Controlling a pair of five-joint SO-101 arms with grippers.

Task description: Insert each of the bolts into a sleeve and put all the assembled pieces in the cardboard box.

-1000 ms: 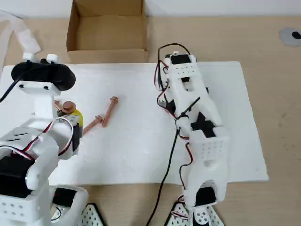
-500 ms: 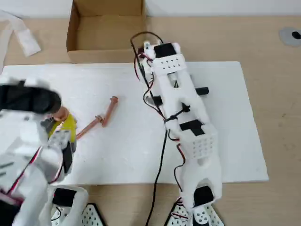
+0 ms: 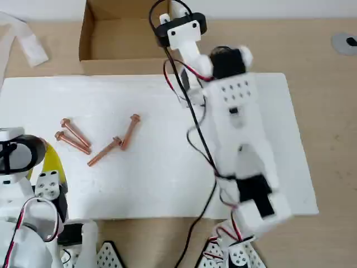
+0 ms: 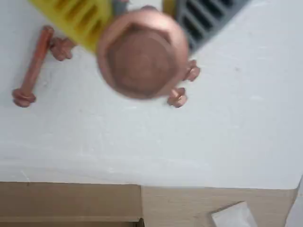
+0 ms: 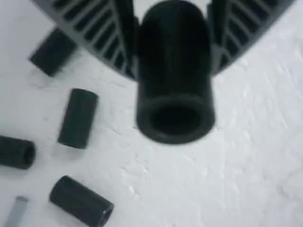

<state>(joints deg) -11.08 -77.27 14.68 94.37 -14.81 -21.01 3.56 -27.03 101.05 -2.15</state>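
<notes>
We had the left gripper (image 4: 142, 12) clamped on a copper flanged bolt (image 4: 142, 54) and the right gripper (image 5: 173, 26) gripping a black cylindrical sleeve (image 5: 175, 94), both above the white foam mat (image 4: 227, 127). Next, we judged, came aligning and inserting them.

high view looks down over the white mat (image 3: 156, 178); wrist views face it close up, left sharing the bolts (image 3: 129, 133).

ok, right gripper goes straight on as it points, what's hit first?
Probably the white mat, with the sleeve in the right gripper touching first; loose sleeves lie off that line. Depth unclear.
</notes>
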